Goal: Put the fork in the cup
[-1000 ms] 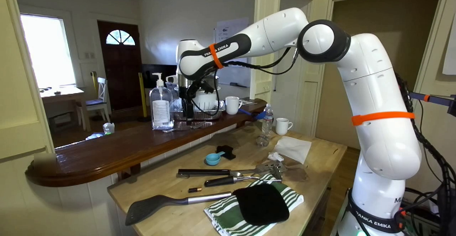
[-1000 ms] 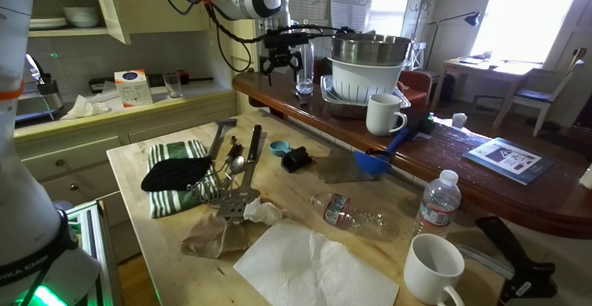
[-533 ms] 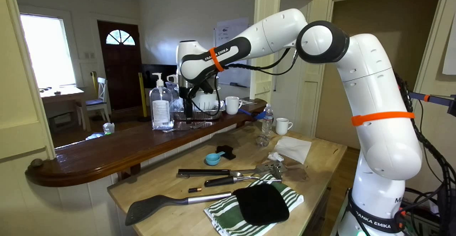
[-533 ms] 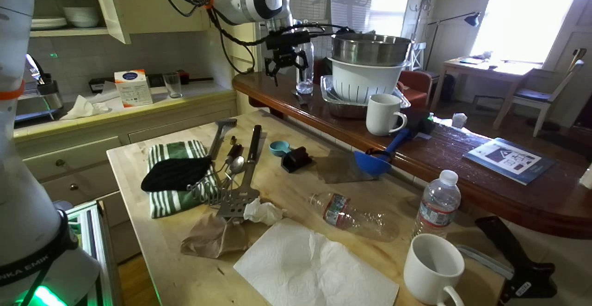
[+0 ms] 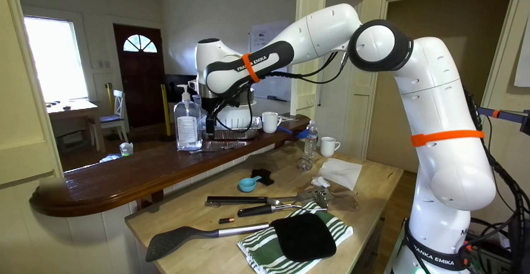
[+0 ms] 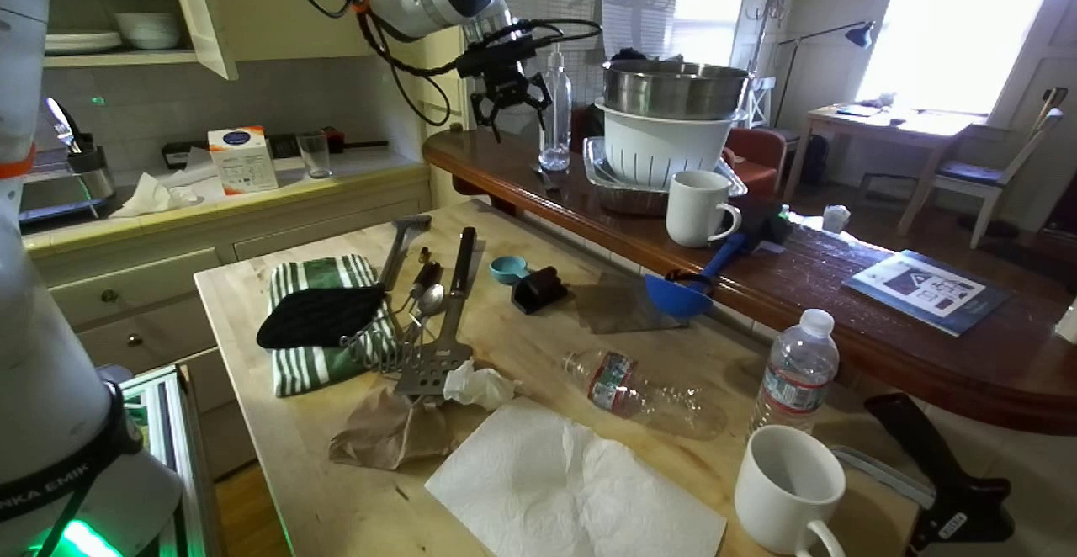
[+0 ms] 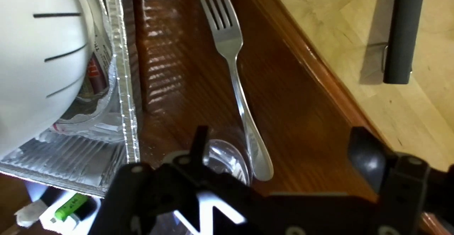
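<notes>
The silver fork (image 7: 230, 43) lies flat on the dark wooden ledge in the wrist view. Its tines point up the picture and its handle end reaches between my fingertips' span. It also shows small on the ledge in both exterior views (image 5: 230, 145) (image 6: 545, 178). My gripper (image 7: 282, 146) is open and empty, above the handle end and apart from it; it also shows in an exterior view (image 6: 519, 126). A white mug (image 6: 697, 210) stands upright on the ledge, and another white mug (image 6: 787, 490) stands on the table. Which one is the cup I cannot tell.
A clear pump bottle (image 5: 187, 127) stands close beside the gripper and the fork's handle. A foil tray (image 7: 122, 68) holding a white colander (image 6: 665, 149) and metal bowl (image 6: 673, 90) is beside the fork. Utensils, bottles and a towel (image 5: 265, 245) lie on the lower table.
My gripper has risen a little, and it is tilted more. The fork and the mugs have not moved.
</notes>
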You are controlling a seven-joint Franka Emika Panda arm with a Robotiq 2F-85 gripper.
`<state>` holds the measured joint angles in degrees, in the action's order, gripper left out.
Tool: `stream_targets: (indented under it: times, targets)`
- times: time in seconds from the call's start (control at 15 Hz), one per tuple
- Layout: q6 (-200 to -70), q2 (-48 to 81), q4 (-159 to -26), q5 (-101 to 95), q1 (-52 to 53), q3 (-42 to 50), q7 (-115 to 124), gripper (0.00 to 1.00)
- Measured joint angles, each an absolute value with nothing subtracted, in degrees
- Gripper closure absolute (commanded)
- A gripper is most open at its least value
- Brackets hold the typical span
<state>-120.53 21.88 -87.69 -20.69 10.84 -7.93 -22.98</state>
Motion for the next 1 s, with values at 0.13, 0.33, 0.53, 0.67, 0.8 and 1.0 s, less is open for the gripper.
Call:
stream_targets:
  times: [0.13, 0.33, 0.53, 0.67, 0.8, 1.0]
  targets:
    - [-119.57, 21.0, -87.76, -21.03, 11.7, -7.65, -16.75, 0.0]
    - [-118.8, 20.34, -88.49, -20.66, 11.98, -7.63, -9.44, 0.0]
    - [-118.72, 20.57, -89.93, -20.22, 11.96, -7.2, -4.31, 0.0]
    - [-118.77, 20.87, -90.83, -20.07, 11.8, -6.57, -1.24, 0.0]
    - [-120.79, 21.28, -91.73, -18.74, 11.16, -6.17, -0.55, 0.0]
    - [-122.33, 21.85, -92.04, -17.59, 10.35, -6.12, -0.56, 0.0]
